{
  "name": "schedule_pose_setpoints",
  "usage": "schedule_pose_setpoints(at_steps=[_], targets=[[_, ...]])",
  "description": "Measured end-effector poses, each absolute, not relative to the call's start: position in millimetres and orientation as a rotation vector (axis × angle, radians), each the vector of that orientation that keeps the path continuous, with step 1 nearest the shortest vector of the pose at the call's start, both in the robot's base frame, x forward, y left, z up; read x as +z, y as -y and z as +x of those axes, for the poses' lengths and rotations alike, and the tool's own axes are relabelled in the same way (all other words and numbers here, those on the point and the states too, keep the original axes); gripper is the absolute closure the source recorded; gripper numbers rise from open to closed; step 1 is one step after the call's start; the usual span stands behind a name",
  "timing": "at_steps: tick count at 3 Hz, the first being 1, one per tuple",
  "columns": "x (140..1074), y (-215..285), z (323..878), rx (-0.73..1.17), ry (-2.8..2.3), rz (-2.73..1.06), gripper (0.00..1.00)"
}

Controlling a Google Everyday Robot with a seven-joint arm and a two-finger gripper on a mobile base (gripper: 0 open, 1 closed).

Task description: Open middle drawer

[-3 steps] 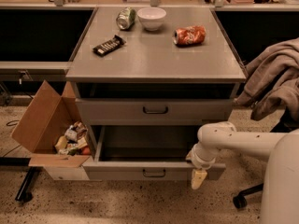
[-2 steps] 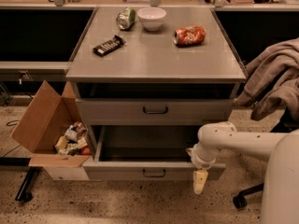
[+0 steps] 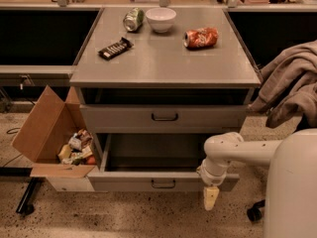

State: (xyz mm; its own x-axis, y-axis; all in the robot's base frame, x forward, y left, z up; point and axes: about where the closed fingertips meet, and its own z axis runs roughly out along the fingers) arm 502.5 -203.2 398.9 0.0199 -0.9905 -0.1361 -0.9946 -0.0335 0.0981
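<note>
End effector: the cream end effector (image 3: 210,198) is hanging tip-down just in front of the right end of the middle drawer (image 3: 124,181). It is spread wide.
What changed: it is sitting a little lower than a moment ago, while the drawer is staying pulled out just as far.
What that means: the drawer is already looking open, so the job is looking nearly done. The smooth white arm (image 3: 237,150) is likely starting to close its grip at the drawer front.
Middle drawer: it is sticking out low on the cabinet. It is wide grey metal, deep and plain inside, with a small dark loop handle (image 3: 163,183).
Box (image 3: 39,128): brown cardboard with open flaps is sitting just left of the drawer, holding crinkly wrappers (image 3: 77,148).
Upper drawer (image 3: 208,118): its flat grey front is sitting above.
Cloth (image 3: 292,83): soft and grey, it is drooping at the right.
Surface (image 3: 163,66): flat grey metal is carrying a dark bar (image 3: 115,48), a squashed red can (image 3: 200,37), a green can (image 3: 133,20) on its side and a round white bowl (image 3: 161,19).
</note>
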Motion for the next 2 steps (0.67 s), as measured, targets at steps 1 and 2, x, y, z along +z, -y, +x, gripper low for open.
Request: schedule_pose_setpoints(at_steps=[1, 2], targets=[[407.3, 206.2, 490.6, 0.239, -2.17, -2.231, 0.39], [412.1, 206.8, 488.4, 0.23, -2.163, -2.228, 0.63]])
